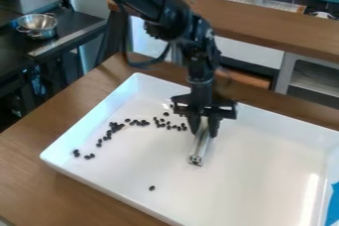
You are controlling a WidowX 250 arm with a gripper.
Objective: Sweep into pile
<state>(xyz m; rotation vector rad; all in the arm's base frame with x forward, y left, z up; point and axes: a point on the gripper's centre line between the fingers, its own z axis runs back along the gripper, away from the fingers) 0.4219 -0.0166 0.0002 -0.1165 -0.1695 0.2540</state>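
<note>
Gripper (204, 128) closed on a silver bar (199, 149), one finger each side, inside the white tray (265, 185). Bar's low end at or just over the floor (can't tell if touching). Dark beans (115, 127) in a loose arc, from beside the bar toward the tray's left wall in view; one stray bean (152, 188) well apart, nearer the camera. Step: sweeping, pile not made. Next: bar flat, behind the outliers, push toward the densest clump.

- Hand (204, 127) grips metal bar (199, 148) in tray (265, 170)
- Dark beans (116, 127) lie scattered left of bar
- 1 bean (151, 188) sits apart
- Tray rests on desk (33, 145)
</note>
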